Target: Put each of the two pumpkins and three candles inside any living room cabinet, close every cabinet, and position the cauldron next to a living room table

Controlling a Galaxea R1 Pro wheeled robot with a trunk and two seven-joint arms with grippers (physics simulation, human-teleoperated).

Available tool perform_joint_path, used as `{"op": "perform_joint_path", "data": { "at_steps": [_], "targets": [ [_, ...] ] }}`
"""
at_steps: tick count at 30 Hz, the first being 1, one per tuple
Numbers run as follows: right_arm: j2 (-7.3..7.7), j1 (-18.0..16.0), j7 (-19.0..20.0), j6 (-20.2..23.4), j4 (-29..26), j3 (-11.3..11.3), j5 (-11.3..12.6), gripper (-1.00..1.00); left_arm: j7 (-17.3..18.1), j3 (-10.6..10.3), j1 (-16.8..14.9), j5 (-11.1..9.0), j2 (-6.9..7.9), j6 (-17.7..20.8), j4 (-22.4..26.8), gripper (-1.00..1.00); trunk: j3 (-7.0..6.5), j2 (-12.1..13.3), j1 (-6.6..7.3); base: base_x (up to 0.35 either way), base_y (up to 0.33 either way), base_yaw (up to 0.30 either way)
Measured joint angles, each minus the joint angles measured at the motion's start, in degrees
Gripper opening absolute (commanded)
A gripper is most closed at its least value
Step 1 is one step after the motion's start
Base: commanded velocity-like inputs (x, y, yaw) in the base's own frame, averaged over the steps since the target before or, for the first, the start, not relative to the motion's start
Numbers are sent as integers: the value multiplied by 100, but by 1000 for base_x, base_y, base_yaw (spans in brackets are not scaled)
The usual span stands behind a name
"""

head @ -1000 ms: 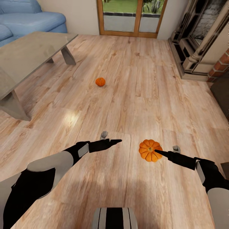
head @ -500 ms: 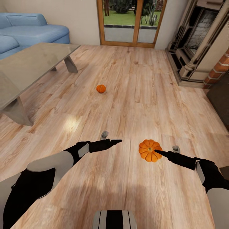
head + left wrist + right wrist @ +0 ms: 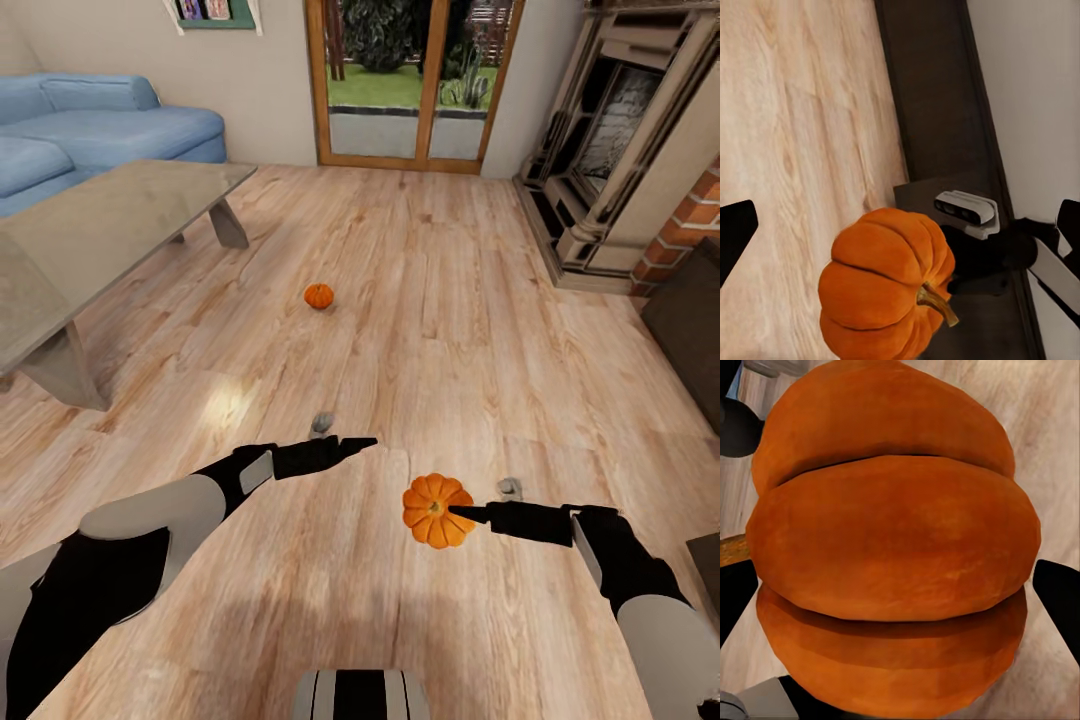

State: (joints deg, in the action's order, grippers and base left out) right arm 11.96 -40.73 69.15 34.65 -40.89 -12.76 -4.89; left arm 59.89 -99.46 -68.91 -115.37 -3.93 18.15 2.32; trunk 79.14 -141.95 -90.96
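**Pumpkin held above the floor, right hand**

Right hand [image 3: 462, 513] is clamped on a pumpkin [image 3: 435, 510], held above the plank floor [image 3: 450, 330]; its ribbed skin sits between the fingertips [image 3: 1061, 596] in the right wrist view. Left hand [image 3: 362, 442] is empty; whether it is apart or together, cannot tell. Second pumpkin [image 3: 319, 296] sits on the floor, well apart, right of the glass-topped table [image 3: 100, 235].

Far pumpkin [image 3: 319, 295] on floor [image 3: 450, 300], right of the tabletop [image 3: 90, 230]. Sofa [image 3: 90, 130] behind tabletop. Fireplace [image 3: 610, 160] far right of it. Near pumpkin [image 3: 433, 510] nearer the robot than the tabletop, right.
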Motion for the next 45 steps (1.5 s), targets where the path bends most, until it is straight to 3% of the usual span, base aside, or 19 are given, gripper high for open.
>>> {"op": "perform_joint_path", "data": {
  "at_steps": [7,16,45],
  "targets": [
    [-44,3,-78,-35,2,57,-30,-100,5,26,0,-11,136,5,10,100,-126,281,154,0,0,0],
    [-53,3,-233,-42,-3,62,-37,-100,6,23,0,-12,138,5,5,100,-287,642,351,0,0,0],
    [-32,4,-187,-39,-6,54,-33,-100,-3,19,0,-12,129,5,-4,100,-808,1805,988,0,0,0]
  ]
}}
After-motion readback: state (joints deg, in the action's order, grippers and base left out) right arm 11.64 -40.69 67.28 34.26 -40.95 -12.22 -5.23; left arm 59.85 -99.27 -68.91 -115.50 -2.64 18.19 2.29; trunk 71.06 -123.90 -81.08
